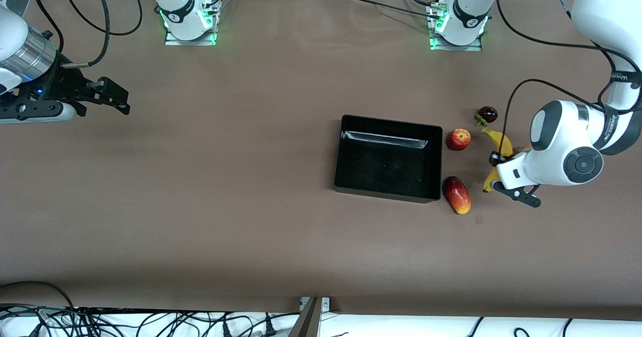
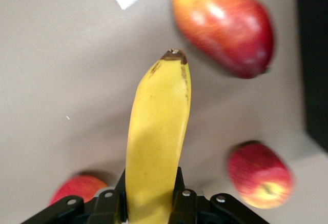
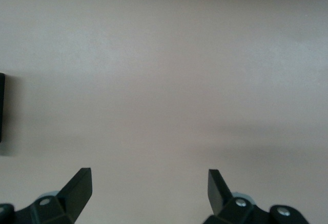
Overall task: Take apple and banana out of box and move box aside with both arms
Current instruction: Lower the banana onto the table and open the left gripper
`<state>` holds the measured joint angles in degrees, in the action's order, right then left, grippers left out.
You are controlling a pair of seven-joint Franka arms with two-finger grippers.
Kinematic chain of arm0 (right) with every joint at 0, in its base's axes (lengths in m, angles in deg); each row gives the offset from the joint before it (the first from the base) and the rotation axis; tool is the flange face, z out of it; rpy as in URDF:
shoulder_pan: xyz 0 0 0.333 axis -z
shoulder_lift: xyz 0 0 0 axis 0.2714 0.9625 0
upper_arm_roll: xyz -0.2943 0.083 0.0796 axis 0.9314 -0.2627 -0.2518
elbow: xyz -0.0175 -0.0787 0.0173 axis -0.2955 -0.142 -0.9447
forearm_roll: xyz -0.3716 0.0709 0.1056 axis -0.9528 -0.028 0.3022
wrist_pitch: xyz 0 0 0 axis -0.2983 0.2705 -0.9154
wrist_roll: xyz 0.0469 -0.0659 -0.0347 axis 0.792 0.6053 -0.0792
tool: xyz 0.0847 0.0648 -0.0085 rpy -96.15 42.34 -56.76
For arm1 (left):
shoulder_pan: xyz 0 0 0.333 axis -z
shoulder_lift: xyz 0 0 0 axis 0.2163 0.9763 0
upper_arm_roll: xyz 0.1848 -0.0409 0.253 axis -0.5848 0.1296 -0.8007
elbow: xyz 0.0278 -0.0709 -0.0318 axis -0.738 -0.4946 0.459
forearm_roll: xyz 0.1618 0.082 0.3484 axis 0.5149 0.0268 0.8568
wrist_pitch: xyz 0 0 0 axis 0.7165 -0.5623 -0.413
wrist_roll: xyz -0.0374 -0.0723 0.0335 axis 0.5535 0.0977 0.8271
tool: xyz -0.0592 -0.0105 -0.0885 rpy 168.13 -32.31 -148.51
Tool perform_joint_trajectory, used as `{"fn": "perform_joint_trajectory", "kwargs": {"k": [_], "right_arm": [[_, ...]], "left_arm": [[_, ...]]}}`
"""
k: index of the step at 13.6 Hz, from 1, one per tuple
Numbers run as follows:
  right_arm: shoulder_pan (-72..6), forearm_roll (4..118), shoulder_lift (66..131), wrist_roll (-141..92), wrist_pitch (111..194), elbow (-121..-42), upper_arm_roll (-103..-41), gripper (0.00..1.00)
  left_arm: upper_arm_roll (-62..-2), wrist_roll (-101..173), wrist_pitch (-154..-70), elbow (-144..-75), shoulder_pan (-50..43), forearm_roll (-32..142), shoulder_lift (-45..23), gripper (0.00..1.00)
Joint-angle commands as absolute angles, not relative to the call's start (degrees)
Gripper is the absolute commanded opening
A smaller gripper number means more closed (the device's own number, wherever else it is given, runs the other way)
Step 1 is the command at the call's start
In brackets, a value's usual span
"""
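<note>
The yellow banana lies toward the left arm's end of the table, and my left gripper is shut on its middle. In the left wrist view the banana runs out from between the fingers. The red apple sits between the banana and the black tray, and it also shows in the left wrist view. The tray is empty. My right gripper is open and empty over bare table at the right arm's end, its fingers wide apart.
A red-yellow mango lies beside the tray's corner nearest the front camera. A dark mangosteen sits farther from the camera than the banana. Another red fruit shows partly under the left gripper. A tape scrap lies near the mango.
</note>
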<state>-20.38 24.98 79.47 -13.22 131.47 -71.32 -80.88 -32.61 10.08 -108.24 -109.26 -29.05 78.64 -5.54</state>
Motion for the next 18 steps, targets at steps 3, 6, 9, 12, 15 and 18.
{"fn": "perform_joint_trajectory", "kwargs": {"k": [3, 6, 9, 12, 15, 18], "right_arm": [[-20.14, 24.66, 80.16, -13.81, 131.42, -70.44, -80.99, 1.0], [-20.14, 24.74, 80.16, -13.73, 131.34, -70.44, -80.99, 1.0], [-20.49, 24.83, 80.25, -13.46, 131.95, -70.44, -81.08, 1.0], [-20.76, 25.1, 80.6, -13.2, 132.92, -70.35, -81.34, 1.0], [-21.55, 25.18, 82.87, -13.72, 133.01, -70.35, -81.43, 1.0], [-21.55, 28.68, 83.5, -14.25, 132.92, -70.27, -81.43, 1.0]], "left_arm": [[-36.22, 1.06, -120.91, -113.61, -28.84, 80.14, -1.91, 0.0], [-36.22, 1.75, -121.46, -113.61, -28.67, 80.05, -0.07, 0.1], [-36.22, 1.84, -121.2, -113.61, -28.49, 79.35, -0.23, 1.0], [-35.87, 1.93, -120.14, -113.44, -28.14, 79.17, -4.0, 1.0], [-35.43, 2.1, -112.95, -112.65, -26.92, 73.93, -9.8, 1.0], [-35.43, 2.37, -107.33, -112.65, -25.25, 68.45, -16.04, 1.0]]}}
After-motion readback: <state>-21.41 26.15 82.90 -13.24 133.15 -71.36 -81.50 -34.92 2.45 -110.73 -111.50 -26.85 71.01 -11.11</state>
